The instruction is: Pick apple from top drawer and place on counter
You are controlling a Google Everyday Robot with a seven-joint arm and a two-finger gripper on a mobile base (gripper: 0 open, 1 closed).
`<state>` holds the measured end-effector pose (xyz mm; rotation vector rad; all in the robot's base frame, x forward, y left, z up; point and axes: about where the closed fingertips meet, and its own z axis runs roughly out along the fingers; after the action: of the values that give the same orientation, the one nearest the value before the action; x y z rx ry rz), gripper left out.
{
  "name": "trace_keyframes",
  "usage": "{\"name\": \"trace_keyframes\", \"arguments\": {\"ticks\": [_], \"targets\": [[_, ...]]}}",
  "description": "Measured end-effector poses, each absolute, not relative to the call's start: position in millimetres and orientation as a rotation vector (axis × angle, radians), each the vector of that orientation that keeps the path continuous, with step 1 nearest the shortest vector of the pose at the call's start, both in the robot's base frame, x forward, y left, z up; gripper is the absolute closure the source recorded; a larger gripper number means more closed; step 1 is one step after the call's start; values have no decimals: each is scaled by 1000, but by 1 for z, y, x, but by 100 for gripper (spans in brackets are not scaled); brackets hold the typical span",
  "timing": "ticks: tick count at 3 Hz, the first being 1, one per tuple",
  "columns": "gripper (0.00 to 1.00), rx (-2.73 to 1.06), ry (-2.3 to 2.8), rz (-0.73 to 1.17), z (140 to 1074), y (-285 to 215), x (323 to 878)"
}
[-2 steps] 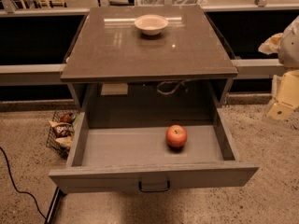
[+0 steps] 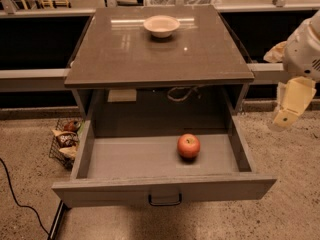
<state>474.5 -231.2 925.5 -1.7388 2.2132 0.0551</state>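
The red apple [image 2: 188, 146] sits on the floor of the open top drawer [image 2: 160, 189], right of centre. The drawer is pulled fully out; its dark handle [image 2: 164, 200] is at the middle of the front panel. The brown-grey counter [image 2: 150, 54] lies above and behind the drawer. My gripper [image 2: 290, 106] hangs at the right edge of the view, pale and cream-coloured, to the right of the drawer and above floor level, well apart from the apple. It holds nothing that I can see.
A pale shallow bowl [image 2: 161, 25] stands at the back of the counter. A wire basket [image 2: 65, 140] with packets sits on the speckled floor left of the drawer. A black cable [image 2: 15, 194] runs across the floor at the lower left.
The view has not shifted. The gripper at the right has moved a little inward and down. The apple and drawer have not moved.
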Motion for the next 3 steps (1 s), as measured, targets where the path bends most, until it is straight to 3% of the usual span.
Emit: {"name": "trace_keyframes", "arguments": {"ticks": [2,3], "targets": [[0,-1744,2124,249,846,-187,514],[0,-1744,2124,249,846,-187,514]]}}
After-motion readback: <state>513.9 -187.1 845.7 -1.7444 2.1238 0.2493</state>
